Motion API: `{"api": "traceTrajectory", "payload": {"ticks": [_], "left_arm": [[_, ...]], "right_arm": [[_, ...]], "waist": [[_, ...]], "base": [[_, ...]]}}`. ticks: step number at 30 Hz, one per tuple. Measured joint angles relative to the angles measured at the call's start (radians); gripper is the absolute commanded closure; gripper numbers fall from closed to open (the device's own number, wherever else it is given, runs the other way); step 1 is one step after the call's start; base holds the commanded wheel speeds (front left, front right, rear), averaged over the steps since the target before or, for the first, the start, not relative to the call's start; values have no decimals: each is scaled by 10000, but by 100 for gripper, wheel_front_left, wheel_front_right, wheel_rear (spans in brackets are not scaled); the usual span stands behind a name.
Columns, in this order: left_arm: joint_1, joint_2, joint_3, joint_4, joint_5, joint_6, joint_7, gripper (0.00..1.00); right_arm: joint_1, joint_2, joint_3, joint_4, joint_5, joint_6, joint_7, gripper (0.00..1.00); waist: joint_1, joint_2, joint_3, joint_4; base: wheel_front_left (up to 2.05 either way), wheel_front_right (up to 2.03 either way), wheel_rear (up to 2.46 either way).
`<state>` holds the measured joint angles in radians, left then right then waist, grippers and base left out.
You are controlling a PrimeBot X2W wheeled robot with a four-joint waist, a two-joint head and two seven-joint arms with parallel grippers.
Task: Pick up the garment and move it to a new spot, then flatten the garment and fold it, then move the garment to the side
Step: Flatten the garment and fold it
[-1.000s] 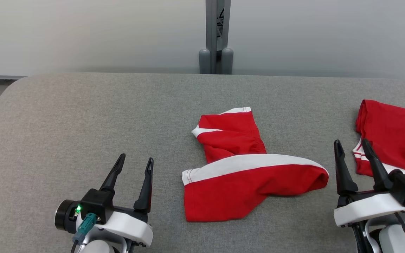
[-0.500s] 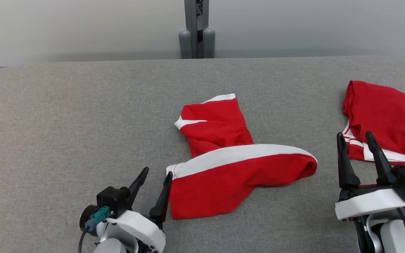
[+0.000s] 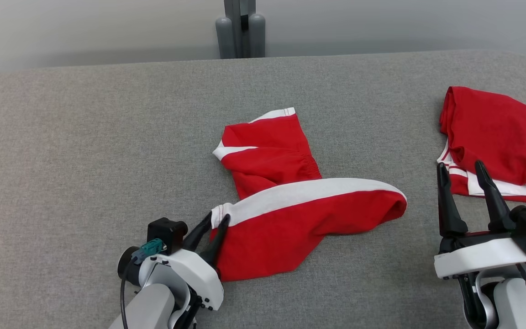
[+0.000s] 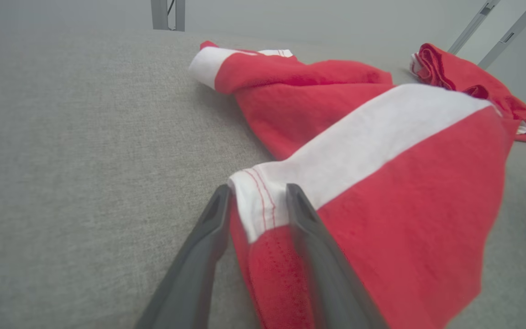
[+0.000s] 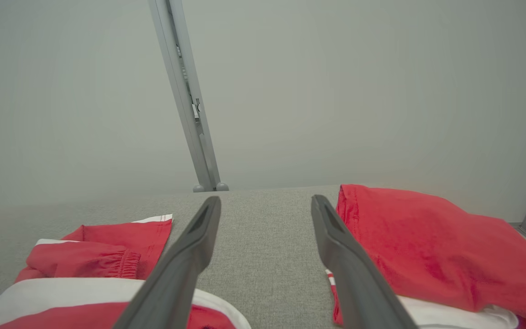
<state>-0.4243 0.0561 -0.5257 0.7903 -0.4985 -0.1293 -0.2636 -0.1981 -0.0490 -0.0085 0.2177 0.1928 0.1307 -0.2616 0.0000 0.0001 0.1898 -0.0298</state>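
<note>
The garment [image 3: 299, 214] is a crumpled pair of red shorts with a white band, lying mid-table. My left gripper [image 3: 217, 217] is at its near left corner. In the left wrist view the left gripper [image 4: 257, 189] has its two fingers on either side of the white stitched hem of the garment [image 4: 381, 151], not yet shut on that corner. My right gripper [image 3: 459, 164] stands open above the table to the garment's right, nothing between its fingers. The right wrist view shows the right gripper [image 5: 266, 200] over bare cloth surface, the garment [image 5: 103, 256] at its left.
A second red garment [image 3: 496, 132] lies folded at the table's right side, just beyond my right gripper. The grey fabric-covered table [image 3: 85, 160] runs wide to the left. A grey metal post [image 3: 239, 27] stands behind the far edge.
My left gripper has moved right to the garment's near left corner and is closing its fingers on the hem. The head camera has shifted. The right gripper stays open.
</note>
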Motion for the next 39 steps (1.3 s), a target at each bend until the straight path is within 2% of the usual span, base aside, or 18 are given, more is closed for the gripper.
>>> {"api": "traceTrajectory", "payload": {"ticks": [8, 16, 26, 39], "left_arm": [[-107, 232, 90, -265, -142, -2, 0, 100], [150, 224, 570, -1055, 153, -2, 0, 100], [534, 199, 984, -1714, 591, -2, 0, 100], [799, 151, 1373, -1824, 957, -2, 0, 100]], "right_arm": [[-47, 2, -104, 198, -2, 0, -2, 0], [-171, -4, -343, 2000, 652, 0, 0, 0], [-710, 6, 790, 3979, 3007, 0, -2, 0], [-1011, -428, 2660, 5001, 4514, 0, -8, 0]], "waist": [[0, 0, 34, 97], [0, 0, -63, 298], [0, 0, -104, 608], [0, -1, -256, 768]], "base": [[0, 0, 0], [0, 0, 0], [0, 0, 0], [0, 0, 0]]}}
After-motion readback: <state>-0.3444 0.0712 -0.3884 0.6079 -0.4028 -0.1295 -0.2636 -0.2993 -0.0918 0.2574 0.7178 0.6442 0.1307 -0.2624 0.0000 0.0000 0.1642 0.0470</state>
